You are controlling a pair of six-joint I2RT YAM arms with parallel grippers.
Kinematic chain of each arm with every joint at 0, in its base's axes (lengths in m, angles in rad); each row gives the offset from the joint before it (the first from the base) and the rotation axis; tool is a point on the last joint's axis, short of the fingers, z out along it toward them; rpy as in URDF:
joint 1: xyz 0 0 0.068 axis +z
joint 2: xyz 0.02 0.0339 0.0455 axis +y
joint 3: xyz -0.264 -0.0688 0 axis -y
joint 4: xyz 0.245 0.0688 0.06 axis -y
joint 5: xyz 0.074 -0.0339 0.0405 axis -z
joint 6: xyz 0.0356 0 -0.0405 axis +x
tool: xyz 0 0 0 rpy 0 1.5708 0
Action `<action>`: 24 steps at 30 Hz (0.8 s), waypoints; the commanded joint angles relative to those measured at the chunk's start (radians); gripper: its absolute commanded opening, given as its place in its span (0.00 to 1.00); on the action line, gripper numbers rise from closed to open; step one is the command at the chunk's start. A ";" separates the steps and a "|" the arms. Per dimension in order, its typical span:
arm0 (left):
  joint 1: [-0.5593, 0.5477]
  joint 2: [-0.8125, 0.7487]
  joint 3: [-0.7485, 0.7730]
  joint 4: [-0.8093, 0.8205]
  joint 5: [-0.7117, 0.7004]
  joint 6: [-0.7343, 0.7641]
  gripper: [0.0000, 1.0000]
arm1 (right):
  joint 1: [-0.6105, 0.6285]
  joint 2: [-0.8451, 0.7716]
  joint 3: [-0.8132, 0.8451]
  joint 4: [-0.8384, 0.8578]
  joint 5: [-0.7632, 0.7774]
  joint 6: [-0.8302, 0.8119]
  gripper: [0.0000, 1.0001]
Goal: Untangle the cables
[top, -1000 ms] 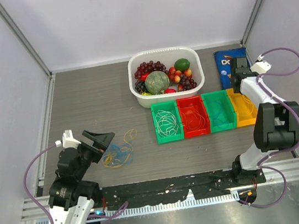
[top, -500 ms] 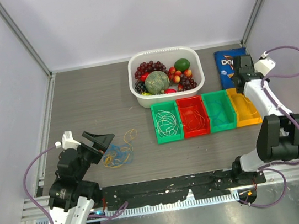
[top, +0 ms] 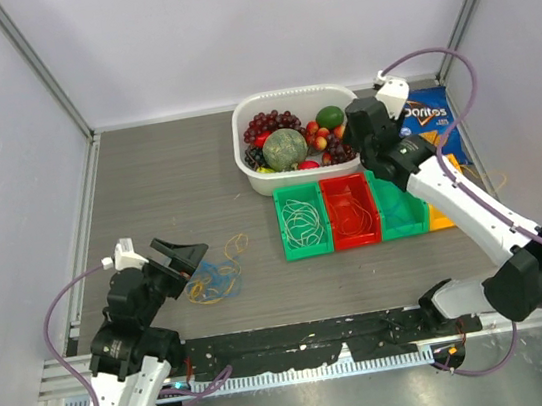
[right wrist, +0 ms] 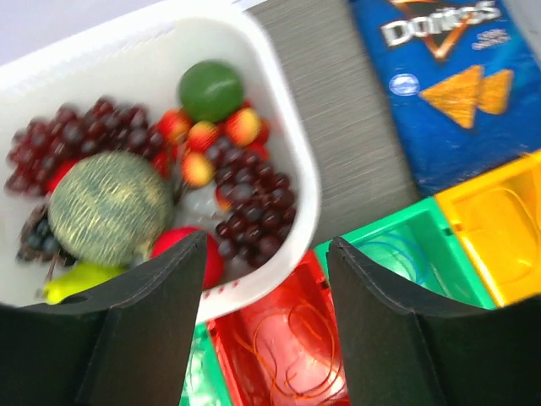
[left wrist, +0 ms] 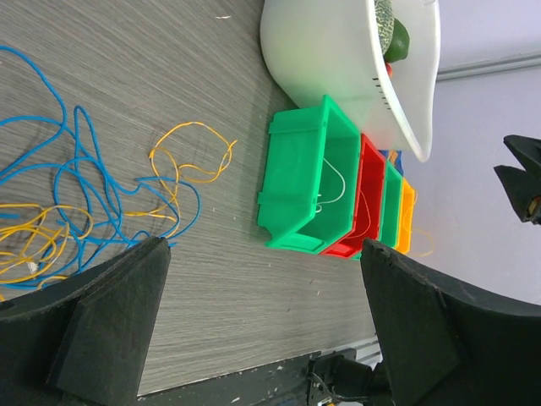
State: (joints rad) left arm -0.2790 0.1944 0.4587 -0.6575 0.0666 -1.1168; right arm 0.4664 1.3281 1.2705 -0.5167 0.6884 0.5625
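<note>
A tangle of thin blue and yellow cables (top: 215,280) lies on the table at the front left. In the left wrist view the blue cable (left wrist: 78,167) and the yellow cable (left wrist: 193,157) loop across each other. My left gripper (top: 181,255) hangs just left of the tangle, open and empty (left wrist: 262,279). My right gripper (top: 363,150) is open and empty above the basin's right rim and the red bin (right wrist: 269,254). A white cable (top: 302,222) lies in the left green bin. An orange cable (right wrist: 292,355) lies in the red bin, and a blue cable (right wrist: 397,254) in the second green bin.
A white basin (top: 358,162) of grapes, a melon and other fruit stands at the back. In front of it sits a row of bins: green (top: 285,231), red (top: 331,217), green (top: 419,204), yellow (top: 441,220). A blue chips bag (top: 429,120) lies at the back right.
My right arm has swung left from beside the chips bag to above the basin's rim and red bin, and its jaws have opened. The left arm and the tangle have not moved.
</note>
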 commanded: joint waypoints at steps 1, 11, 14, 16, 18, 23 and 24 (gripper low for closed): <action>0.004 0.020 -0.008 0.025 -0.016 0.017 1.00 | 0.112 -0.027 0.026 0.066 -0.170 -0.142 0.63; 0.006 0.071 -0.009 0.036 0.019 0.008 1.00 | 0.113 -0.050 0.004 0.039 0.175 0.038 0.69; 0.006 0.076 -0.008 0.042 0.044 -0.005 1.00 | -0.166 -0.070 -0.017 -0.025 0.151 0.187 0.68; 0.004 0.086 -0.006 0.053 0.074 -0.015 1.00 | -0.300 -0.073 -0.065 -0.028 0.158 0.249 0.69; 0.004 0.106 -0.003 0.071 0.110 -0.021 1.00 | -0.414 -0.051 -0.112 -0.019 0.140 0.266 0.70; 0.004 0.187 0.017 0.082 0.174 -0.020 1.00 | -0.617 0.037 -0.186 -0.048 0.004 0.354 0.70; 0.004 0.197 0.017 0.085 0.189 -0.018 1.00 | -0.621 0.058 -0.189 -0.058 -0.006 0.364 0.71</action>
State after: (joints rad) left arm -0.2790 0.3462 0.4484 -0.6258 0.1715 -1.1332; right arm -0.1055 1.3315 1.1057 -0.5236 0.7479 0.7975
